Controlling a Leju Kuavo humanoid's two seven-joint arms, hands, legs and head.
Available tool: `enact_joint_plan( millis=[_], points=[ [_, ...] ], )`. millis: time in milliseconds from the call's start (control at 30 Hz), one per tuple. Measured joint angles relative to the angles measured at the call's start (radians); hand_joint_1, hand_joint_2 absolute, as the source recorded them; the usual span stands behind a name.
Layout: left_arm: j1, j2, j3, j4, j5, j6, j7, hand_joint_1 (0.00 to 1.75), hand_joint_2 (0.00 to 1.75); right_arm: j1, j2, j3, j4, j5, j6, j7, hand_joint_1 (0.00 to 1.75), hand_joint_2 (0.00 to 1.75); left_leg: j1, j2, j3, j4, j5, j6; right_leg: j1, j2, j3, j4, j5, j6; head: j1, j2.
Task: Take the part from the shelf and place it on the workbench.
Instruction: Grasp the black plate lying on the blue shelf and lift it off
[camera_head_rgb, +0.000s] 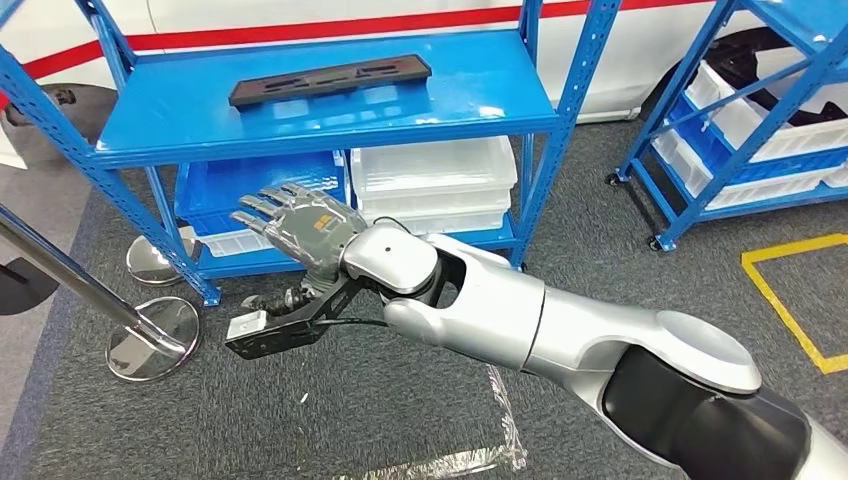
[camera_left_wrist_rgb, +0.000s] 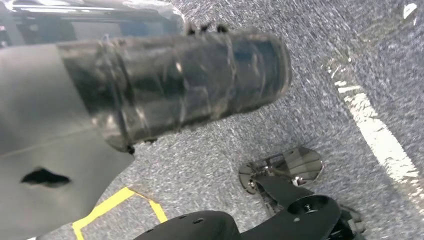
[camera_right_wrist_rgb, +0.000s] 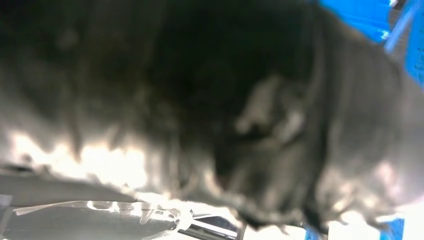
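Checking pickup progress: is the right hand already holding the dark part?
No. The dark part lies flat on the blue shelf, while the right hand hangs below it, fingers spread, holding nothing.

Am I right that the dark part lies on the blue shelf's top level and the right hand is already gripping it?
Not quite. In the head view the part does lie on the shelf's top level, but the right hand is open and below it, apart from it.

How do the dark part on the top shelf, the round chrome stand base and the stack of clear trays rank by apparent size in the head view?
1. stack of clear trays
2. dark part, long but thin, lying further back, so less sure
3. round chrome stand base
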Motion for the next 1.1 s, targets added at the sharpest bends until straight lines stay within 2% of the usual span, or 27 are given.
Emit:
enact_joint_plan(
  millis=[100, 133, 167, 233, 267, 300, 333, 400, 433, 467, 500, 600, 633, 667, 767, 800, 833, 867, 933, 967, 1000, 1033, 1100],
  points=[
    [0.000, 0.001, -0.008, 0.000, 0.000, -0.001, 0.000, 0.00, 0.00, -0.002, 0.001, 0.005, -0.002, 0.001, 0.000, 0.000, 0.00, 0.00, 0.000, 0.002, 0.008, -0.001, -0.011, -0.016, -0.005, 0.004, 0.019, -0.019, -0.003, -0.015, -0.002, 0.000],
    [0.000, 0.001, -0.010, 0.000, 0.000, -0.001, 0.000, 0.00, 0.00, -0.004, 0.001, 0.006, -0.003, 0.001, 0.000, 0.000, 0.00, 0.00, 0.001, 0.002, -0.002, 0.024, -0.023, -0.021, -0.009, 0.005, 0.029, -0.027, -0.004, -0.020, -0.005, 0.000],
    [0.000, 0.002, -0.012, 0.000, -0.001, -0.001, -0.001, 0.00, 0.00, -0.005, 0.002, 0.006, -0.004, 0.002, 0.000, 0.000, 0.00, 0.00, 0.003, 0.001, -0.025, 0.068, -0.042, -0.025, -0.011, 0.004, 0.040, -0.033, -0.007, -0.025, -0.008, 0.000],
    [-0.001, 0.002, -0.016, 0.000, -0.001, 0.000, -0.001, 0.00, 0.00, -0.006, 0.002, 0.009, -0.004, 0.002, 0.000, 0.000, 0.00, 0.00, 0.006, 0.001, -0.102, 0.196, -0.079, -0.033, -0.011, 0.004, 0.054, -0.037, -0.017, -0.029, -0.012, 0.000],
    [0.000, 0.002, -0.018, 0.000, -0.001, 0.000, -0.001, 0.00, 0.00, -0.005, 0.002, 0.011, -0.004, 0.003, 0.000, 0.000, 0.00, 0.00, 0.008, 0.001, -0.137, 0.242, -0.082, -0.036, -0.011, 0.005, 0.061, -0.036, -0.024, -0.029, -0.011, 0.000],
    [0.001, 0.002, -0.020, 0.001, -0.001, 0.000, -0.001, 0.00, 0.00, -0.004, 0.002, 0.014, -0.004, 0.004, -0.001, 0.000, 0.00, 0.00, 0.009, 0.001, -0.159, 0.257, -0.066, -0.038, -0.011, 0.007, 0.069, -0.036, -0.031, -0.028, -0.012, 0.000],
    [0.003, 0.002, -0.021, 0.001, -0.001, 0.001, -0.001, 0.00, 0.00, -0.003, 0.002, 0.016, -0.004, 0.005, -0.001, 0.000, 0.00, 0.00, 0.011, 0.001, -0.161, 0.232, -0.029, -0.039, -0.012, 0.010, 0.080, -0.036, -0.040, -0.025, -0.012, 0.000],
    [0.006, 0.004, -0.021, 0.003, -0.001, 0.003, -0.001, 0.00, 0.00, -0.003, 0.002, 0.018, -0.004, 0.008, -0.001, 0.001, 0.00, 0.00, 0.015, 0.001, -0.123, 0.112, 0.059, -0.040, -0.014, 0.015, 0.102, -0.037, -0.059, -0.017, -0.012, 0.000],
    [0.006, 0.004, -0.022, 0.004, -0.001, 0.004, -0.001, 0.00, 0.00, -0.004, 0.002, 0.018, -0.004, 0.009, -0.001, 0.001, 0.00, 0.00, 0.013, -0.001, -0.098, 0.055, 0.082, -0.039, -0.013, 0.016, 0.110, -0.037, -0.068, -0.010, -0.013, 0.000],
    [0.005, 0.005, -0.024, 0.005, 0.000, 0.004, -0.001, 0.00, 0.00, -0.004, 0.002, 0.018, -0.004, 0.009, -0.001, 0.001, 0.00, 0.00, 0.011, -0.002, -0.081, 0.021, 0.087, -0.034, -0.013, 0.017, 0.114, -0.039, -0.075, -0.004, -0.014, 0.000],
    [0.003, 0.005, -0.027, 0.006, 0.000, 0.004, 0.000, 0.00, 0.00, -0.005, 0.002, 0.019, -0.004, 0.010, -0.001, 0.001, 0.00, 0.00, 0.008, -0.003, -0.071, 0.007, 0.075, -0.026, -0.011, 0.018, 0.118, -0.039, -0.079, 0.003, -0.014, 0.000],
    [0.001, 0.005, -0.035, 0.006, 0.000, 0.004, 0.002, 0.00, 0.00, -0.004, 0.002, 0.019, -0.005, 0.011, -0.001, 0.000, 0.00, 0.00, 0.005, -0.004, -0.048, -0.008, 0.053, 0.001, -0.010, 0.014, 0.126, -0.026, -0.081, 0.018, -0.011, 0.000],
    [0.002, 0.005, -0.035, 0.007, 0.001, 0.004, 0.003, 0.00, 0.00, -0.005, 0.002, 0.019, -0.006, 0.011, -0.001, 0.000, 0.00, 0.00, 0.005, -0.005, -0.034, -0.012, 0.046, 0.008, -0.011, 0.012, 0.117, -0.002, -0.080, 0.021, -0.009, 0.000],
    [0.003, 0.005, -0.035, 0.007, 0.001, 0.005, 0.004, 0.00, 0.00, -0.005, 0.002, 0.019, -0.007, 0.011, -0.001, 0.000, 0.00, 0.00, 0.005, -0.005, -0.018, -0.016, 0.039, 0.015, -0.010, 0.009, 0.093, 0.042, -0.083, 0.024, -0.008, 0.000],
    [0.002, 0.006, -0.037, 0.010, 0.001, 0.005, 0.005, 0.00, 0.00, -0.004, 0.001, 0.021, -0.007, 0.011, 0.000, 0.000, 0.00, 0.00, 0.000, -0.007, 0.021, -0.021, 0.013, 0.027, -0.006, 0.005, -0.039, 0.210, -0.128, 0.022, -0.005, 0.000],
    [0.001, 0.007, -0.038, 0.011, 0.002, 0.005, 0.005, 0.00, 0.00, -0.003, 0.001, 0.023, -0.007, 0.011, 0.001, 0.000, 0.00, 0.00, -0.002, -0.008, 0.034, -0.021, 0.002, 0.029, -0.003, 0.005, -0.076, 0.231, -0.138, 0.018, -0.005, 0.000],
    [0.002, 0.007, -0.039, 0.012, 0.002, 0.005, 0.005, 0.00, 0.00, -0.002, 0.000, 0.025, -0.007, 0.011, 0.002, 0.000, 0.00, 0.00, -0.005, -0.010, 0.049, -0.021, -0.009, 0.030, 0.002, 0.005, -0.096, 0.220, -0.131, 0.011, -0.005, 0.000],
    [0.003, 0.007, -0.039, 0.012, 0.004, 0.005, 0.005, 0.00, 0.00, -0.001, -0.001, 0.027, -0.006, 0.010, 0.007, 0.000, 0.00, 0.00, -0.008, -0.011, 0.065, -0.022, -0.022, 0.030, 0.009, 0.005, -0.101, 0.176, -0.099, 0.000, -0.005, 0.000],
    [0.006, 0.004, -0.040, 0.013, 0.006, 0.005, 0.005, 0.00, 0.00, -0.001, -0.001, 0.031, -0.004, 0.006, 0.021, 0.004, 0.00, 0.00, -0.011, -0.012, 0.089, -0.022, -0.046, 0.028, 0.028, 0.006, -0.088, 0.044, 0.021, -0.028, -0.006, 0.000],
    [0.006, 0.003, -0.040, 0.013, 0.008, 0.005, 0.005, 0.00, 0.00, -0.001, -0.001, 0.034, -0.002, 0.005, 0.028, 0.007, 0.00, 0.00, -0.012, -0.013, 0.097, -0.024, -0.057, 0.026, 0.037, 0.007, -0.078, -0.005, 0.067, -0.039, -0.005, 0.000],
    [0.006, 0.001, -0.040, 0.013, 0.009, 0.005, 0.006, 0.00, 0.00, 0.000, -0.001, 0.036, 0.000, 0.006, 0.031, 0.011, 0.00, 0.00, -0.012, -0.013, 0.105, -0.028, -0.064, 0.023, 0.042, 0.007, -0.072, -0.033, 0.094, -0.046, -0.004, 0.000],
    [0.005, 0.001, -0.040, 0.013, 0.009, 0.005, 0.006, 0.00, 0.00, -0.001, -0.001, 0.038, 0.002, 0.008, 0.032, 0.015, 0.00, 0.00, -0.013, -0.013, 0.113, -0.028, -0.066, 0.018, 0.044, 0.008, -0.065, -0.043, 0.095, -0.050, -0.002, 0.000],
    [0.003, 0.003, -0.040, 0.013, 0.009, 0.007, 0.007, 0.00, 0.00, -0.001, -0.001, 0.039, 0.004, 0.012, 0.030, 0.020, 0.00, 0.00, -0.014, -0.011, 0.116, -0.013, -0.061, 0.010, 0.037, 0.006, -0.041, -0.059, 0.086, -0.056, 0.001, 0.000]
  ],
)
